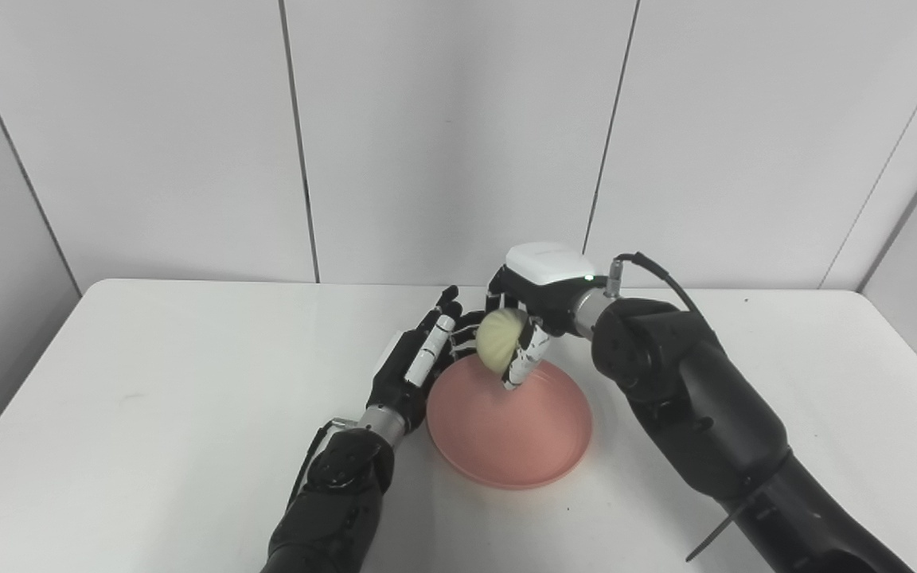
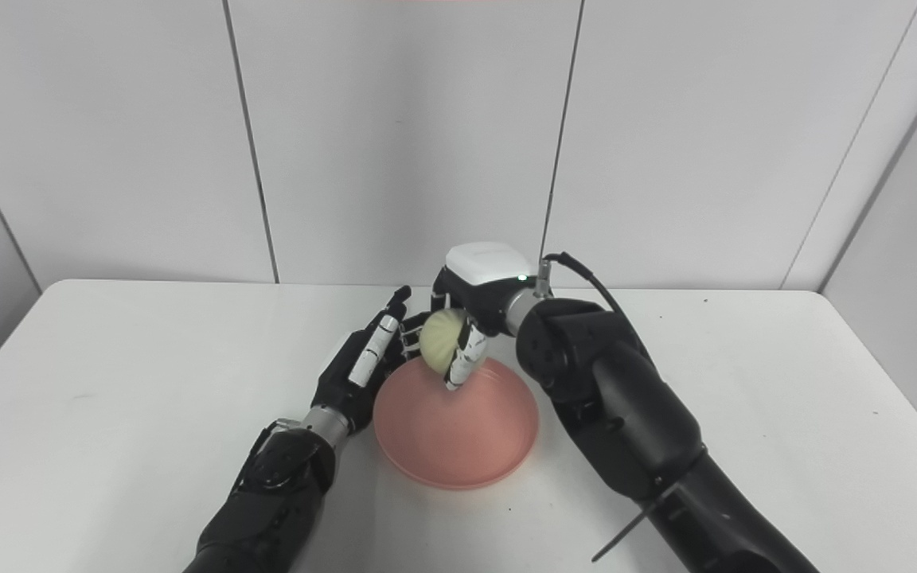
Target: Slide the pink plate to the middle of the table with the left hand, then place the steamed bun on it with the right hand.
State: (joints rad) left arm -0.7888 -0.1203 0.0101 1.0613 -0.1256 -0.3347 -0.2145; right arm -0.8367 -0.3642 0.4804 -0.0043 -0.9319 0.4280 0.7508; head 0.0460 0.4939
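- The left black robot hand (image 1: 419, 358) lay stretched forward with its fingers (image 1: 442, 314) extended and apart, holding nothing, its side close against the left edge of a plate.
- Its black forearm rose from the bottom edge, left of centre, angled up and to the right.
- The right black robot hand (image 1: 524, 318), white-capped at the back, pointed down and to the left, its fingers (image 1: 524, 362) closed around a pale round bun.
- Its bulky black arm came in from the lower right corner, with a cable looping at the wrist.
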